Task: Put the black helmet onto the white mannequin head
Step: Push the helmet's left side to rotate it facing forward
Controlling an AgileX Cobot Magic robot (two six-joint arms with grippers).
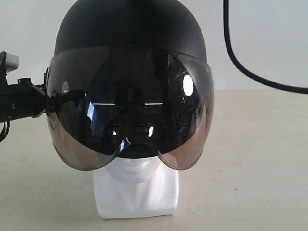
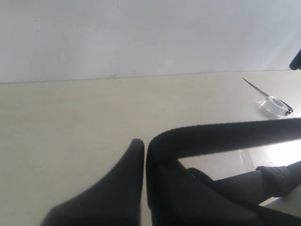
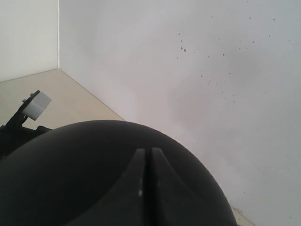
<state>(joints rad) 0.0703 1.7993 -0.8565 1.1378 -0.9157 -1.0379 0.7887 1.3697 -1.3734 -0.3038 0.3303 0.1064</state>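
The black helmet sits over the white mannequin head, its smoky visor covering the face so that only chin, neck and base show. My left gripper is at the helmet's left side, shut on its lower rim. In the left wrist view one finger lies against the rim, and the other is hidden behind it. My right gripper is shut with nothing between its fingers, just over the crown of the helmet. It is out of the exterior view.
A black cable hangs down at the upper right of the exterior view. A roll of clear tape with a thin metal tool beside it lies on the beige table. A white wall stands close behind.
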